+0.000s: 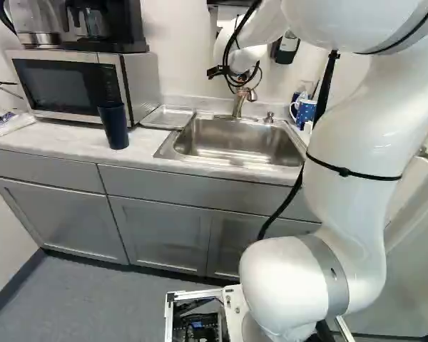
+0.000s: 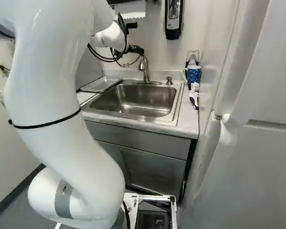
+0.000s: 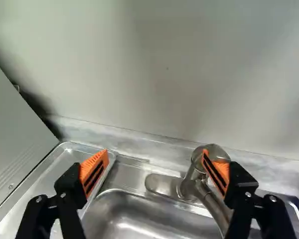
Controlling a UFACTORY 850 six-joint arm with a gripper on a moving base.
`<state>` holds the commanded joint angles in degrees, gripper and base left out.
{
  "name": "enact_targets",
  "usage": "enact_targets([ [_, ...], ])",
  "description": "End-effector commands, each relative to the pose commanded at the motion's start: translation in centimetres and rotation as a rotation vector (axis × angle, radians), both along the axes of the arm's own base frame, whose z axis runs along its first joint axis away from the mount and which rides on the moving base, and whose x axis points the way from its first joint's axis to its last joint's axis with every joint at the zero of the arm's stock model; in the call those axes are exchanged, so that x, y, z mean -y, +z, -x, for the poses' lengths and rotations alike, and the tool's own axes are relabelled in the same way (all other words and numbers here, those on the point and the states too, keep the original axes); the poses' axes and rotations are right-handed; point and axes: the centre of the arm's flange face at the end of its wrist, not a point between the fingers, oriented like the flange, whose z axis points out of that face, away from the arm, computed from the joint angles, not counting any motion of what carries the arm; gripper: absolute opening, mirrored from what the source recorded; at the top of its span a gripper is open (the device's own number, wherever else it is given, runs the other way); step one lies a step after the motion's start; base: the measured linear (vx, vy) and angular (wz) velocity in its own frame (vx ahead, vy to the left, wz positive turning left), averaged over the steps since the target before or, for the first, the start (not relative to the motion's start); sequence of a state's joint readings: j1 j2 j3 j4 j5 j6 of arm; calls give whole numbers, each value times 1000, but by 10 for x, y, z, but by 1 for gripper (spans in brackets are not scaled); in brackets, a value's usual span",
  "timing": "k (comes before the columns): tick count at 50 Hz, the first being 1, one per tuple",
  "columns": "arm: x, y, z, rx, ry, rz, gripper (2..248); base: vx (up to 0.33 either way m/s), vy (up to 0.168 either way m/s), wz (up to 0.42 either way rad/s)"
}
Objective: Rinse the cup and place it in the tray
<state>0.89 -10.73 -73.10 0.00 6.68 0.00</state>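
End effector: stands wide at the back of the sink, nothing gripped; in the wrist view the end effector [image 3: 155, 155] has its orange pads [image 3: 93, 172] well apart, one of them overlapping the faucet [image 3: 212, 191] in sight.
Cup: the dark blue cup [image 1: 114, 127] stands upright on the surface [image 1: 53, 149], left of the middle in the left base view, in front of the microwave [image 1: 71, 84]. You have not lifted it.
Tray: the metal tray [image 1: 168, 117] lies between microwave and sink [image 1: 237, 144], upper middle of the left base view.
Mug: a spotted blue mug [image 2: 193, 74] stands at the upper right of the right base view; judged not the task's cup, so leave it alone.
Step in hand: judged to be work on the faucet, ahead of the rinse. No stream of water shows.
Clearance: contact between pad and faucet cannot be confirmed from this angle; treat it as close, and correct sideways in small amounts before you advance.
Method: meet the lever with one pad, push slowly along its own swing, and stop once water runs. Keep your knuckles off the wall [image 3: 139, 64].
Risk: a hard push could skid off the smooth metal or strain the spout.
Next: back straight off before you turn towards the cup, and carry it high over the tray's rim.
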Motion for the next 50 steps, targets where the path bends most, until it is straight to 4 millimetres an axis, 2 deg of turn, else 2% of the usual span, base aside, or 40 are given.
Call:
enact_targets([
  [28,0,5,1,57,0,-1,247,0,0,0],
  [50,4,7,40,50,-6,-1,247,0,0,0],
])
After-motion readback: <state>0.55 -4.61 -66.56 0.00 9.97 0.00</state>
